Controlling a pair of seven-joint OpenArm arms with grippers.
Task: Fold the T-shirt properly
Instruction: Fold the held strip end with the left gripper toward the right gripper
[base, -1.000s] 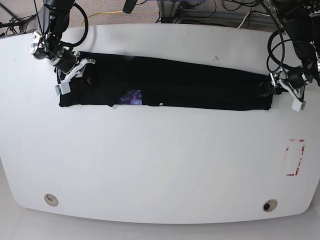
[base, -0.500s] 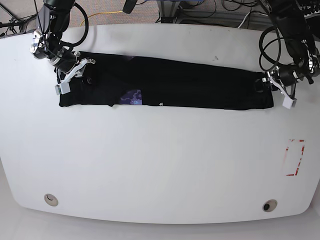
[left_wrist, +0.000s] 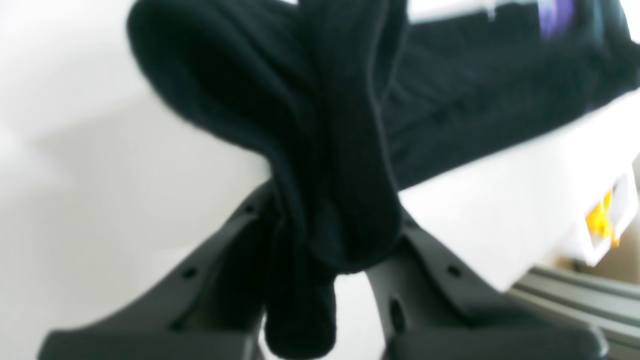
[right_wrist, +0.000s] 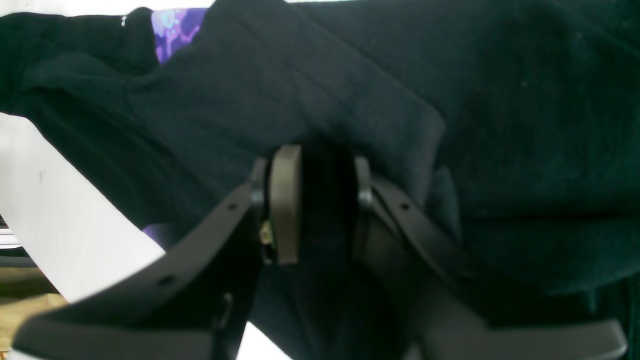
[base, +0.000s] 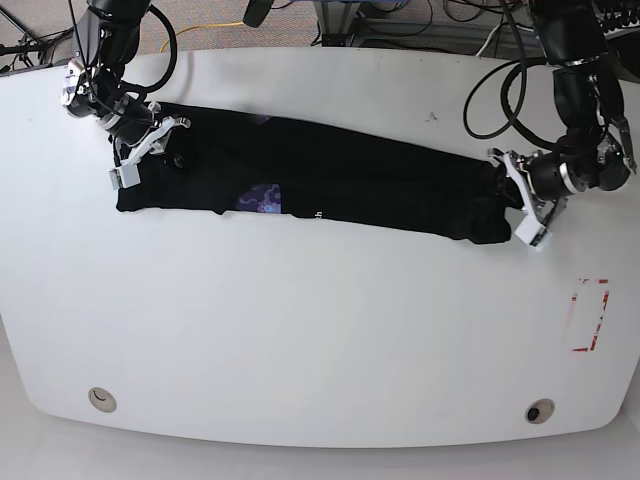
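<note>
The black T-shirt lies as a long narrow strip across the far half of the white table, its purple printed patch near the front edge of the strip. My left gripper is shut on the strip's right end. The left wrist view shows bunched cloth pinched in the left gripper. At the strip's left end my right gripper holds the cloth. In the right wrist view the right gripper has dark T-shirt fabric between its pads, with the patch beyond.
A red-outlined rectangle is marked on the table at the right. Two round holes sit near the front edge. Cables lie behind the table's far edge.
My left gripper has shut on the T-shirt's right end and carried it leftward and slightly forward, bunching that end. The right arm has stayed in place.
</note>
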